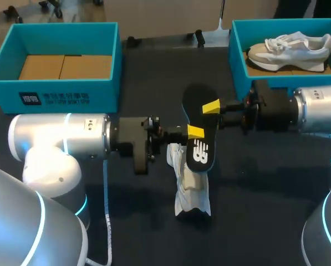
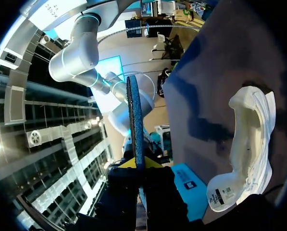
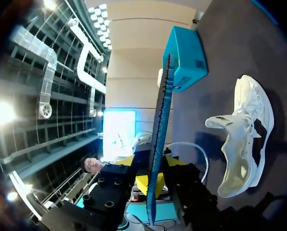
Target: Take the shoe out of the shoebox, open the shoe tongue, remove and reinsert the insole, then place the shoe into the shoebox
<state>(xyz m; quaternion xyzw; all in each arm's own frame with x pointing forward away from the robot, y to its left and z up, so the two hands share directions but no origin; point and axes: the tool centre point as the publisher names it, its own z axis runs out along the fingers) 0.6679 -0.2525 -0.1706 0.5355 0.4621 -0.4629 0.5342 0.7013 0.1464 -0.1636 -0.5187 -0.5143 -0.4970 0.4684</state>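
A black insole [image 1: 198, 128] hangs in the air over the table's middle, seen edge-on as a blue-black strip [image 2: 135, 120] in the left wrist view. My left gripper [image 1: 194, 132] [image 2: 136, 162] is shut on it from the left. From the right, my right gripper [image 1: 211, 106] [image 3: 150, 161] straddles the same insole [image 3: 158, 130]. Its yellow fingers stand on either side of the strip with small gaps showing, so it is open. Below them a white shoe [image 1: 191, 188] [image 2: 251, 144] [image 3: 244, 139] stands upright on the dark table, its mouth wide.
A teal shoebox [image 1: 237, 55] at the back right holds a second white and grey shoe [image 1: 290, 51]. Another teal box [image 1: 60, 83] [image 3: 184, 57] at the back left shows only its cardboard floor. A white cable [image 1: 106, 210] trails by my left arm.
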